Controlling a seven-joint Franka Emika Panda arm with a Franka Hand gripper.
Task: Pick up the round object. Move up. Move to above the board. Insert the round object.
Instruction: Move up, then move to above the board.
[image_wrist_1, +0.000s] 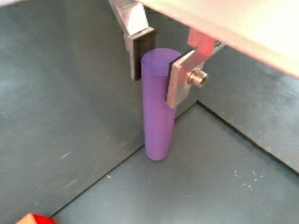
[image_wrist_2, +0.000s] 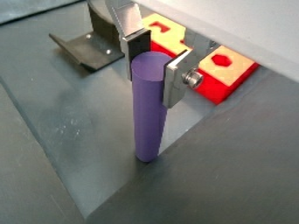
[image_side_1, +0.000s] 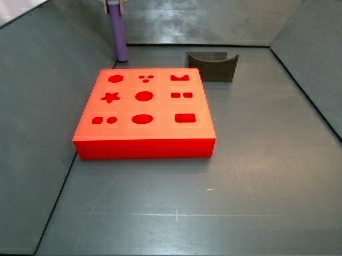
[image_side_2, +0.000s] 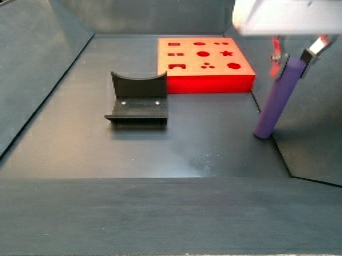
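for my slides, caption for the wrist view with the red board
Gripper straddling the top of the upright purple peg, red board behind.

Lab test cell, grey walled floor (image_side_1: 254, 190), claw (image_wrist_1: 162, 63) overhead

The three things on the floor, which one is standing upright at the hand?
The purple peg, upright on end between the hand fingers. The red board lies flat; the dark grey block sits apart.
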